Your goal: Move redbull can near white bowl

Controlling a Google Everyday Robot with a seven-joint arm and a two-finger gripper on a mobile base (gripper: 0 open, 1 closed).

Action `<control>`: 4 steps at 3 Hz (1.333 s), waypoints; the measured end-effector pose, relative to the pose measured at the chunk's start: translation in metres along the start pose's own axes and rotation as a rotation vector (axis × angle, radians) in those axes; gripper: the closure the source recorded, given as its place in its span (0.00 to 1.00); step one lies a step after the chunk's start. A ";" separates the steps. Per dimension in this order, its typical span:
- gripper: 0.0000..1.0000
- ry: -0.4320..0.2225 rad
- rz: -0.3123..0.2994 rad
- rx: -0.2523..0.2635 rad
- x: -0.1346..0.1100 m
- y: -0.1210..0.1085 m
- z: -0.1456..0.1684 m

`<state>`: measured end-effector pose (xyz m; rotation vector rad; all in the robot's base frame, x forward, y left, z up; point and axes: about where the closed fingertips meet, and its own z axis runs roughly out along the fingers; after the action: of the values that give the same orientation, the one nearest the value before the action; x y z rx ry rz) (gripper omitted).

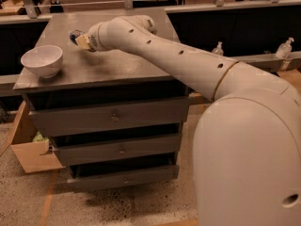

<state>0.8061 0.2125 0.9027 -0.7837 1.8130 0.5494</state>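
The white bowl (41, 60) stands upright near the front left corner of the grey cabinet top (122, 65). My gripper (81, 40) is over the left middle of the top, behind and to the right of the bowl. A small dark blue and silver thing shows at its tip, which looks like the redbull can (74, 35); most of it is hidden by the gripper. A clear gap separates the can from the bowl.
The cabinet has three drawers (113, 118) below the top. A cardboard box (33, 154) sits on the floor at the left. Two bottles (284, 47) stand on a ledge at the right. My own white arm (249, 154) fills the lower right.
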 end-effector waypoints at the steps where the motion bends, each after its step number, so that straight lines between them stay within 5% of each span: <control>1: 1.00 0.017 0.018 -0.030 0.010 0.019 -0.003; 4: 0.35 0.023 0.055 -0.111 0.020 0.047 -0.005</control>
<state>0.7636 0.2362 0.8859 -0.8194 1.8425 0.6842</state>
